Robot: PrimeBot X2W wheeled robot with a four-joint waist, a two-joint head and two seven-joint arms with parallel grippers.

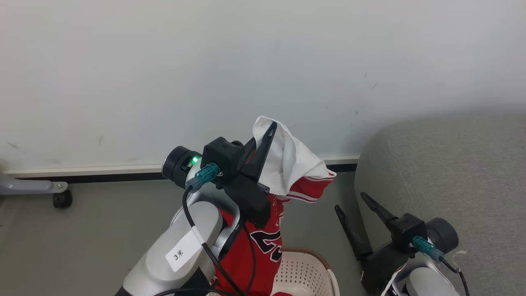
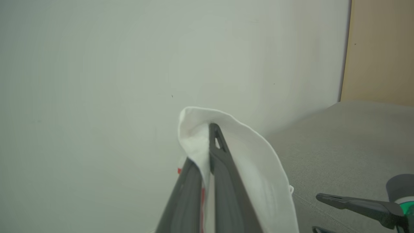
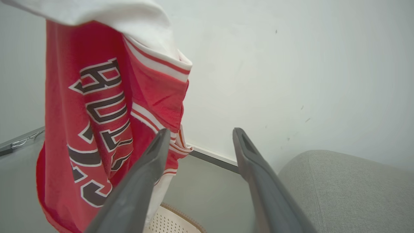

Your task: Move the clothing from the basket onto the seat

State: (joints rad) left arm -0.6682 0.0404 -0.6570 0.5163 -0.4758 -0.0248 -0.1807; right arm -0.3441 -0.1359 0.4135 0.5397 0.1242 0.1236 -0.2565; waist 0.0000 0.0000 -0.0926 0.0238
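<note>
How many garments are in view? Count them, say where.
1: a red fabric jersey with white lining, hanging from the left gripper's shut fingers above the cream perforated plastic basket. Others may hide inside.

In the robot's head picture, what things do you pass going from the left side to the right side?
A little wheel → left hand pinching the red jersey → open right hand → grey seat.

One jersey (image 1: 287,160), perhaps two; one basket (image 1: 304,271); one seat (image 1: 444,172).

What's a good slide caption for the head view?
Left hand holds the red jersey over the basket, beside the grey seat; right hand open.
</note>
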